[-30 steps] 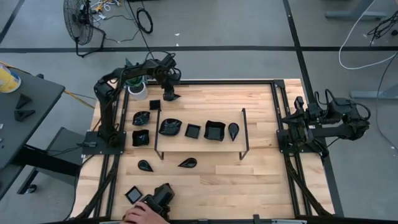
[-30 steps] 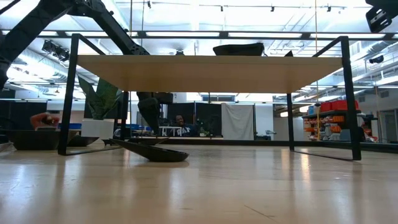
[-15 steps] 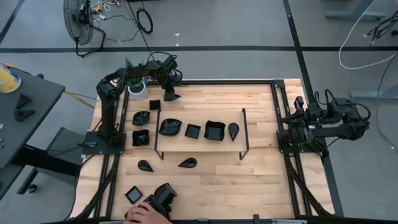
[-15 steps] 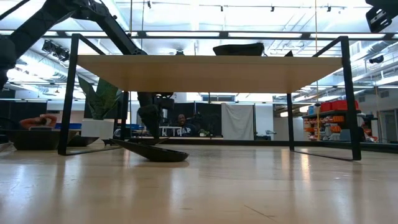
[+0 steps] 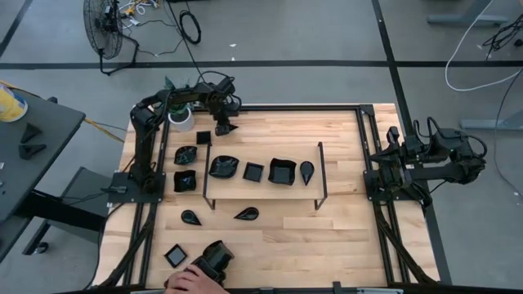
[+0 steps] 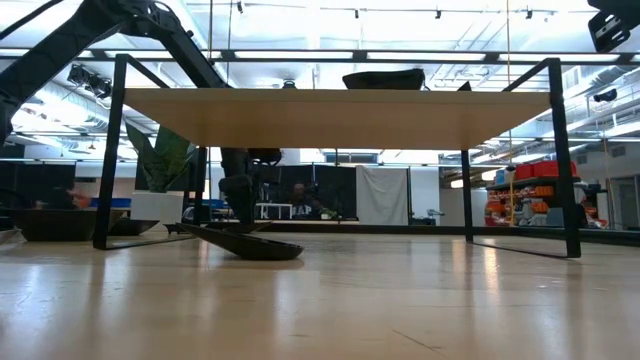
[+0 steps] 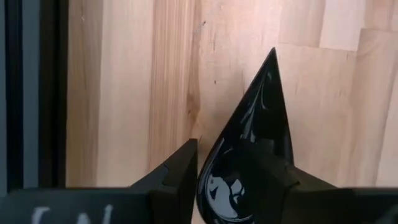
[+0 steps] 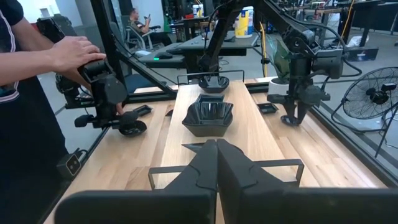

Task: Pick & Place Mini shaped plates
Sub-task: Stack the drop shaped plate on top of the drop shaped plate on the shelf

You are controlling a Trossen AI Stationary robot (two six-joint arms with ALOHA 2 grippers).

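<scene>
At the table's near edge, a person's hand (image 5: 186,280) rests on a dark camera-like device beside a small square plate (image 5: 174,256). Further in, two teardrop plates (image 5: 190,217) lie on the bare wood in front of the wire frame (image 5: 317,175), and four more dishes sit in a row on the raised shelf. At the far left corner, next to the white plant pot (image 5: 179,116), the left gripper (image 5: 222,125) has its still-open fingers around a teardrop plate (image 7: 249,162), just above or on the tabletop. The right gripper (image 8: 216,149) waits at the table's right side, fingers pressed together.
</scene>
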